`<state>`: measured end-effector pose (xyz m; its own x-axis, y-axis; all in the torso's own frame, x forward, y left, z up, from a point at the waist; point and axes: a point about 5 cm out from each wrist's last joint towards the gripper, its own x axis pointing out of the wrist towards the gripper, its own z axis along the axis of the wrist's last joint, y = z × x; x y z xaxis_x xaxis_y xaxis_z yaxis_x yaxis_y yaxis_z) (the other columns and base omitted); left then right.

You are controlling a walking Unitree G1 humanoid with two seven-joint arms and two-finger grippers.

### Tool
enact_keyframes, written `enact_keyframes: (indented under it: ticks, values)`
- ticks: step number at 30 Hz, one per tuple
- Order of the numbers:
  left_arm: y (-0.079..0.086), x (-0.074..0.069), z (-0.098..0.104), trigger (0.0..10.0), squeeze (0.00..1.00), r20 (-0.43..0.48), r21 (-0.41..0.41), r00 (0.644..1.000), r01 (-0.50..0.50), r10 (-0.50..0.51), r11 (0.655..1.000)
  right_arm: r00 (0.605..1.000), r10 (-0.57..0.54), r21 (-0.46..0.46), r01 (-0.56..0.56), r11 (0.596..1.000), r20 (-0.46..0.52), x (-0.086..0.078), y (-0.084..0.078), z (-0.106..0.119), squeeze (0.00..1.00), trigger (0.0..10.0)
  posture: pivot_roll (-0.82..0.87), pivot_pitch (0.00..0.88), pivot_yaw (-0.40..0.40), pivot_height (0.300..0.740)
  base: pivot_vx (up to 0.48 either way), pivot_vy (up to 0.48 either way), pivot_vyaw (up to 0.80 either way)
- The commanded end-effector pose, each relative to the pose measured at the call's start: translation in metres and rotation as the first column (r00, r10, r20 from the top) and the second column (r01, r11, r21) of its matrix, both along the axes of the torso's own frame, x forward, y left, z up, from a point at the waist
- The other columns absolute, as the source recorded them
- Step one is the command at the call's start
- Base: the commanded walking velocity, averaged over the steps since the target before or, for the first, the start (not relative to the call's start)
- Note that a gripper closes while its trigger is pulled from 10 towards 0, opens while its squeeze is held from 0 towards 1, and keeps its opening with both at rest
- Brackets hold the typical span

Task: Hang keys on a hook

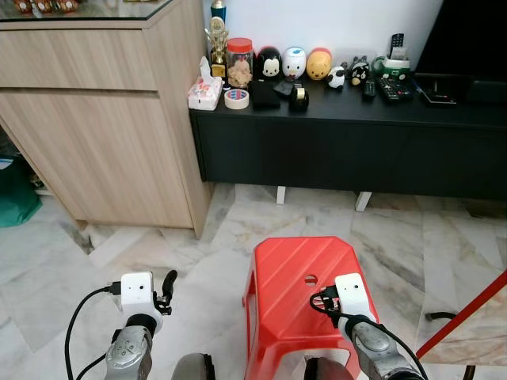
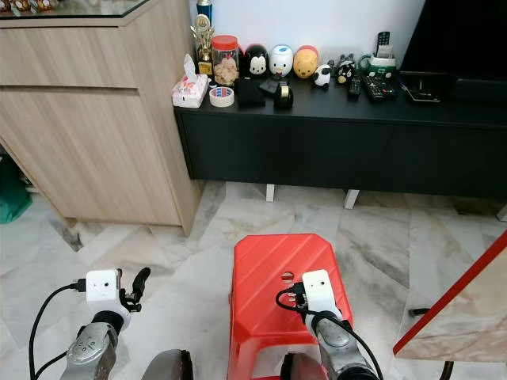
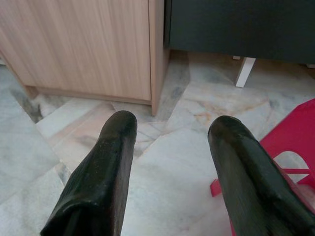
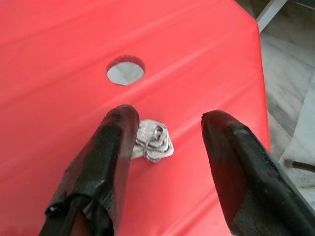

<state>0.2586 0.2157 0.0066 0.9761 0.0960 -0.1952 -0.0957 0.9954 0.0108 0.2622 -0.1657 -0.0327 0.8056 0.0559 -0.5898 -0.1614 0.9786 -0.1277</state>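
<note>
On the red stool lay the keys, just beside one finger of the right gripper, whose jaws were spread. The left gripper hung over the marble floor, jaws also spread.

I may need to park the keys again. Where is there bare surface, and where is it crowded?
The red stool top is bare around its centre hole, apart from the keys between the open right gripper fingers. The black console is bare along its front edge; its left end by the tape roll is crowded.
</note>
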Motion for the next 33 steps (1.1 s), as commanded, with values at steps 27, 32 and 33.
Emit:
enact_keyframes:
  ticks: [27, 32, 33]
  values:
    - [0.007, -0.007, -0.001, 10.0, 0.00, -0.011, 0.020, 1.000, 0.000, 0.000, 1.000, 0.997, -0.074, 0.034, 0.073, 0.997, 0.025, 0.016, 0.007, 0.010, 0.00, 10.0, 0.03, 0.065, -0.001, 0.617, 0.000, 0.000, 0.00]
    - [0.005, -0.007, -0.001, 10.0, 0.00, -0.010, 0.022, 1.000, 0.008, -0.007, 1.000, 0.997, -0.067, 0.011, 0.067, 0.998, 0.034, 0.017, 0.005, 0.012, 0.00, 10.0, 0.03, 0.074, 0.003, 0.617, 0.000, 0.000, 0.00]
    - [0.005, -0.008, -0.001, 10.0, 0.00, -0.010, 0.022, 1.000, 0.008, -0.008, 1.000, 0.997, -0.065, 0.002, 0.065, 0.998, 0.029, 0.016, 0.004, 0.011, 0.00, 10.0, 0.03, 0.076, 0.003, 0.617, 0.000, 0.000, 0.00]
